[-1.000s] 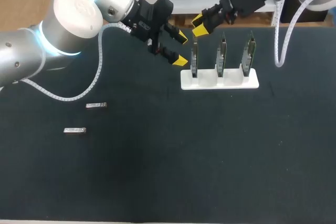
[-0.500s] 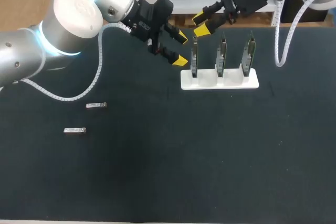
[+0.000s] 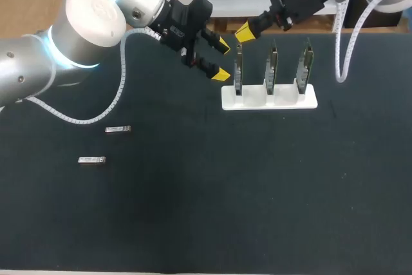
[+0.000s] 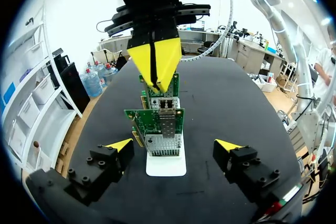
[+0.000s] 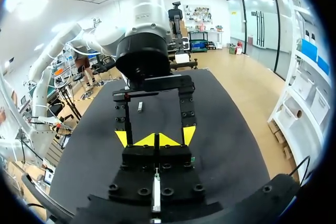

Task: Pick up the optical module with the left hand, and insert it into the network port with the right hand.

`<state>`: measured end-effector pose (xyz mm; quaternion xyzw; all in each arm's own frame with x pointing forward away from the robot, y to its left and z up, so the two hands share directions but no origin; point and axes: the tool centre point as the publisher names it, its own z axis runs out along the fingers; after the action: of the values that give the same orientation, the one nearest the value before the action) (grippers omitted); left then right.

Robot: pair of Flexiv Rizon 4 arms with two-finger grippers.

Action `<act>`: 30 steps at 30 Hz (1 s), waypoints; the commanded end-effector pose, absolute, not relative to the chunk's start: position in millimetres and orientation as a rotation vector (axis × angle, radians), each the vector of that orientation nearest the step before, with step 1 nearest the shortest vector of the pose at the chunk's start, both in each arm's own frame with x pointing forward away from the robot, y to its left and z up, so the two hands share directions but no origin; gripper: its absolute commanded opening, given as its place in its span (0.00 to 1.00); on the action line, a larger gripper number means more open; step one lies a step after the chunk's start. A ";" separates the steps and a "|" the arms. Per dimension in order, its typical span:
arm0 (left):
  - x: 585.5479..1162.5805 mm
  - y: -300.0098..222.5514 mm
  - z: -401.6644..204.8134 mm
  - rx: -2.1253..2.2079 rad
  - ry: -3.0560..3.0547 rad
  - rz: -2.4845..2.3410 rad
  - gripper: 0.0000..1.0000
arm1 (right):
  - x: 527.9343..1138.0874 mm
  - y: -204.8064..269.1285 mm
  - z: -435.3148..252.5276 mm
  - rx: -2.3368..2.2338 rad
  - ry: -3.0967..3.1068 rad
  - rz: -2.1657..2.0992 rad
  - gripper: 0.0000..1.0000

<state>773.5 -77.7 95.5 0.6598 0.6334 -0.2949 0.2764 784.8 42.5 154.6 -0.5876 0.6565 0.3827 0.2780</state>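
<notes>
Matte black table (image 3: 257, 191) bears thin green boards (image 3: 238, 72) upright.

In the head view the upper optical module (image 3: 118, 129) and the lower optical module (image 3: 91, 160), at the left middle, are too small for detail. The three cards (image 3: 272, 64) right of centre stand edge-on, their ports hidden. In the left wrist view the front card (image 4: 157, 121), ahead of the fingers, covers most of the two behind it, and the right gripper (image 4: 156, 84) hides their tops.
</notes>
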 end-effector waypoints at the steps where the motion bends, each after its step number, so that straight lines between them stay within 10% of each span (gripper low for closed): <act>1: 774.6 -78.2 96.1 1.776 1.705 -0.792 1.00 | 789.9 45.0 152.4 -1.586 1.763 1.039 0.00; 30: 774.6 -78.2 96.1 1.776 1.705 -0.792 1.00 | 783.9 47.3 148.4 -1.591 1.764 1.061 0.00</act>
<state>773.5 -77.7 95.5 0.6598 0.6334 -0.2949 0.2764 787.3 47.4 148.6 -0.5902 0.6520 0.3954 0.2649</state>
